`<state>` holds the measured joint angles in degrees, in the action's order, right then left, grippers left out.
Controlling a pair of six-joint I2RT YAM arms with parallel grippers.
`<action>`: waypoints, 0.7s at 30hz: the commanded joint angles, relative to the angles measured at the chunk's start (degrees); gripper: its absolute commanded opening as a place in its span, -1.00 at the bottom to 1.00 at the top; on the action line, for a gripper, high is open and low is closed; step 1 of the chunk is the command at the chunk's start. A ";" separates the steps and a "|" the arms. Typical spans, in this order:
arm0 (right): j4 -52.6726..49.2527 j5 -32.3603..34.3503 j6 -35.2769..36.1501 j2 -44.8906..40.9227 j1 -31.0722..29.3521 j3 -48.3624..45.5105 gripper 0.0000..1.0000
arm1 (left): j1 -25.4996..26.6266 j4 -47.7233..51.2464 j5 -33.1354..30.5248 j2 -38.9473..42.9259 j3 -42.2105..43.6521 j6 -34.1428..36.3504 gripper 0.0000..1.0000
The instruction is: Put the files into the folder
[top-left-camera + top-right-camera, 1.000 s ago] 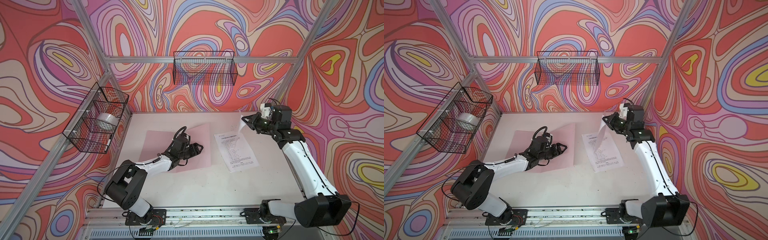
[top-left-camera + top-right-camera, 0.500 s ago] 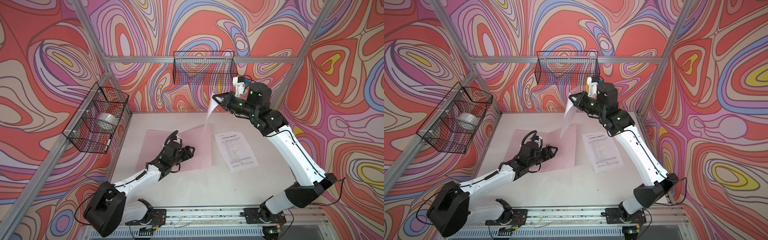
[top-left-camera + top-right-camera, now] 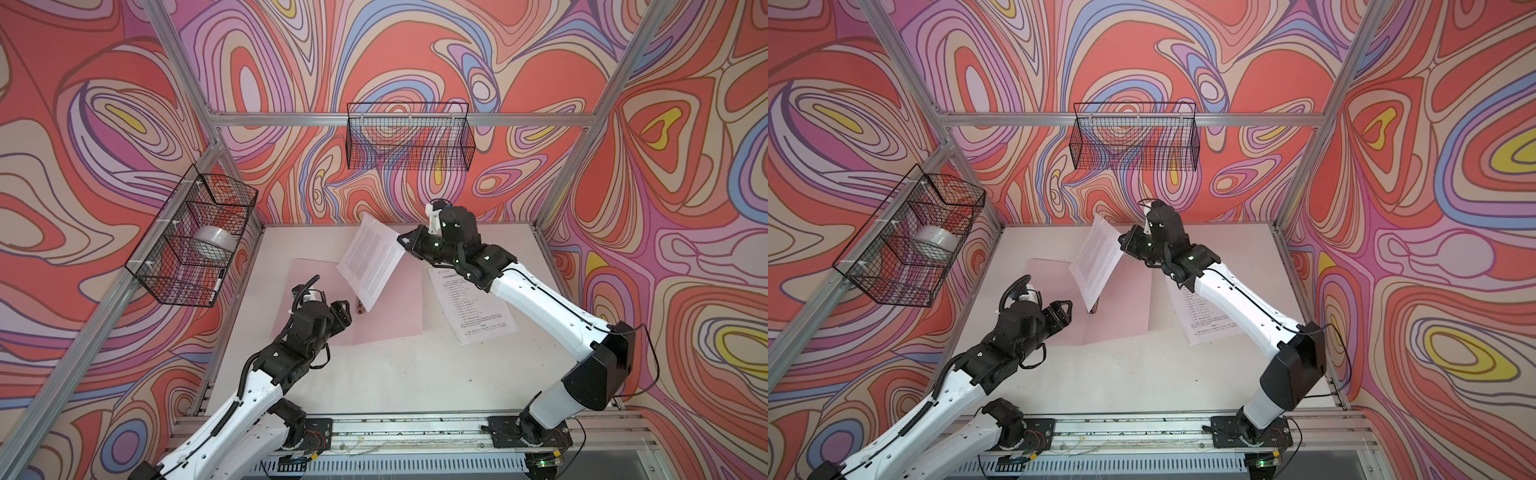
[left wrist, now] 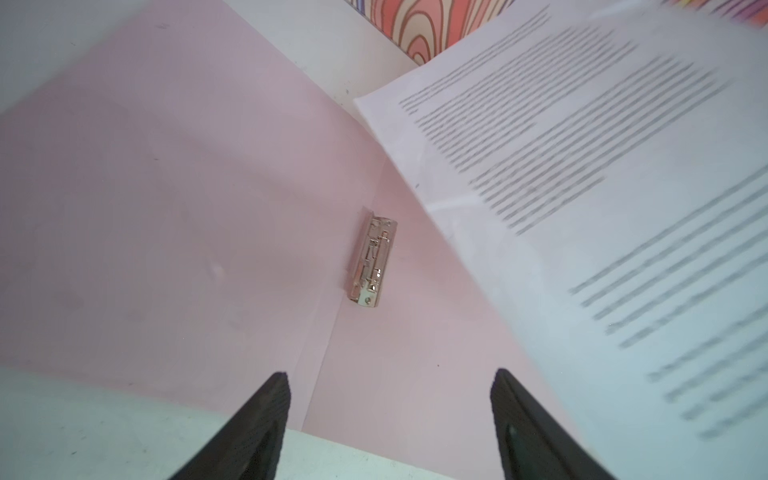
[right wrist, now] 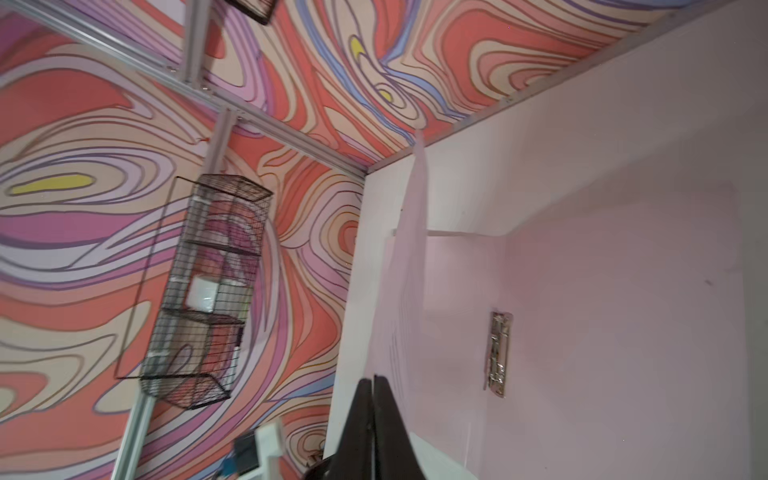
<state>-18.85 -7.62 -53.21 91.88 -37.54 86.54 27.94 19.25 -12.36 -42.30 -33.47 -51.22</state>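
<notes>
Left wrist view: left pincer (image 4: 389, 372), apart, faces the clip (image 4: 372, 262) of the folder (image 4: 166, 208); right pincer (image 3: 401, 241) clamps a sheet (image 4: 582, 166) tilted above it.

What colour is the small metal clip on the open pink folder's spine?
Pale gold, shiny metal clip; clearest in the left wrist view.

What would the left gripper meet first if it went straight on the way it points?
Most likely the open folder, at its fold near the metal clip, which lies ahead between the open jaws. The sheet in the right gripper hangs close beside that line; depth is unclear.
</notes>
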 commanded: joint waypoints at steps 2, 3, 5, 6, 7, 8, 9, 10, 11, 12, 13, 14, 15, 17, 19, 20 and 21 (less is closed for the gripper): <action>9.05 15.82 -4.50 -0.94 -4.86 -10.70 -1.00 | -2.71 8.84 -4.05 3.85 -0.12 0.07 0.55; 10.74 19.54 -6.06 -1.31 -6.10 -14.06 -1.00 | -2.80 9.05 -4.29 4.06 -0.08 -0.02 0.55; 12.57 25.71 -8.37 -1.46 -8.19 -18.63 -1.00 | -2.89 9.21 -4.59 3.74 -0.02 0.07 0.55; 13.15 27.82 -9.16 -1.49 -8.83 -20.23 -1.00 | -2.84 9.22 -4.76 3.56 0.08 0.14 0.55; 13.72 29.08 -9.86 -1.27 -9.24 -21.58 -1.00 | -2.87 9.00 -4.93 3.39 0.29 0.32 0.55; 13.68 29.30 -10.25 -0.86 -9.33 -22.37 -1.00 | -2.89 8.83 -5.25 3.22 0.43 0.55 0.55; 13.41 29.05 -10.32 -0.42 -9.34 -22.65 -1.00 | -2.87 8.60 -5.39 3.07 0.51 0.87 0.55; 13.35 28.40 -10.06 -0.01 -9.35 -22.96 -1.00 | -3.03 8.22 -5.39 2.86 0.65 1.32 0.56; 13.55 27.68 -9.42 0.24 -9.39 -23.32 -1.00 | -3.11 7.79 -5.26 2.61 0.63 1.69 0.56; 13.42 27.21 -9.04 0.40 -9.45 -23.62 -1.00 | -3.08 7.31 -5.15 2.34 0.71 1.89 0.56; 13.22 26.56 -8.64 0.75 -9.44 -23.72 -1.00 | -3.18 6.57 -4.77 1.87 0.72 2.13 0.56; 12.59 25.84 -8.07 1.12 -9.42 -23.75 -1.00 | -3.22 5.80 -4.40 1.31 0.82 2.18 0.56; 12.41 25.18 -7.17 1.26 -9.41 -23.67 -1.00 | -3.16 5.28 -4.06 0.53 0.75 2.18 0.56; 10.55 23.37 -4.78 1.02 -9.40 -22.68 -0.87 | -3.20 4.01 -2.95 -1.40 0.46 2.27 0.56; 7.98 22.90 -2.40 -0.27 -9.44 -21.73 -0.53 | -3.25 2.87 -2.05 -2.79 0.41 2.13 0.56; 6.28 23.10 -0.92 -1.18 -9.45 -21.14 -0.35 | -3.22 2.35 -1.84 -3.35 0.44 2.09 0.56; 4.26 23.56 0.43 -2.21 -9.42 -20.59 -0.24 | -3.23 1.97 -1.78 -3.69 0.56 2.09 0.56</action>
<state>-9.67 15.77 -57.36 91.94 -46.85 63.92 25.06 23.53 -14.85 -45.34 -33.28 -49.65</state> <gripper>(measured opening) 0.353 0.780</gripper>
